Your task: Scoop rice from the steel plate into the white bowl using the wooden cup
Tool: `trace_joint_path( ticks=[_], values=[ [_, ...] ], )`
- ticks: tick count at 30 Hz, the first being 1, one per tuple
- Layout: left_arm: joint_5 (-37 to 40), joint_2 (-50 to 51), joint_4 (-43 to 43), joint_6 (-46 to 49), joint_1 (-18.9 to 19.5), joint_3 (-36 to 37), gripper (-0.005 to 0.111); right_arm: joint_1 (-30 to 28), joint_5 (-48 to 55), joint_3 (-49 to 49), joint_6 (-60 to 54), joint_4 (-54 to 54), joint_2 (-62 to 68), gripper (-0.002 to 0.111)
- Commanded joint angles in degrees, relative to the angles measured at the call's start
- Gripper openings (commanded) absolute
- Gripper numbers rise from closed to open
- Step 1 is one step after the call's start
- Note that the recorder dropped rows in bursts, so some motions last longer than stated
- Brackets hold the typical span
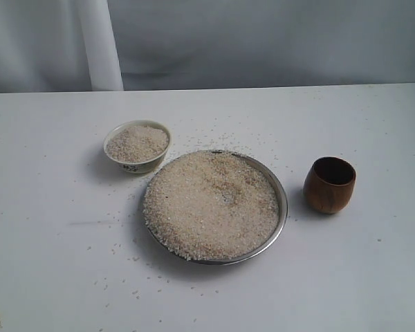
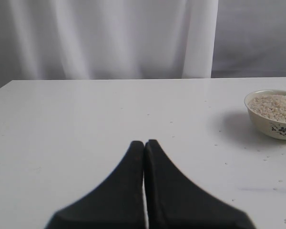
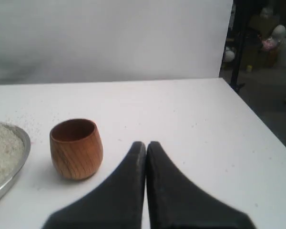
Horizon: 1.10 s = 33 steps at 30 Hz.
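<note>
White tabletop (image 1: 48,263) lies under both grippers. Right gripper (image 3: 146,144) is pressed together and empty, near the upright wooden cup (image 3: 76,149); left gripper (image 2: 144,142) is likewise closed. Loose rice (image 1: 207,204) heaps the steel plate (image 1: 283,200), between the cup and the full white bowl (image 1: 138,167); both wrist views crop the dishes.

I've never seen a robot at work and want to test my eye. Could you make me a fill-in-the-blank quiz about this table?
1. In the exterior view, the wooden cup stands to the ____ of the steel plate.
2. The white bowl and the steel plate both hold ____.
3. The left gripper and the right gripper both have their jaws ____.
4. The wooden cup stands ____, touched by neither gripper.

Missing words: right; rice; shut; upright.
</note>
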Motion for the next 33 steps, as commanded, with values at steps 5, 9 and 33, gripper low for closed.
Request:
trace_joint_path(
  ticks=[5, 9, 33],
  values=[
    [-0.33, -0.14, 0.02, -0.22, -0.15, 0.09, 0.0, -0.41, 4.18, 0.29, -0.07, 1.22, -0.33, 0.0],
    [-0.33, -0.14, 0.02, -0.22, -0.15, 0.09, 0.0, -0.41, 4.18, 0.29, -0.07, 1.39, -0.33, 0.0],
    [-0.33, -0.14, 0.02, -0.22, -0.15, 0.09, 0.0, -0.41, 4.18, 0.29, 0.07, 1.39, -0.33, 0.0]
  ],
)
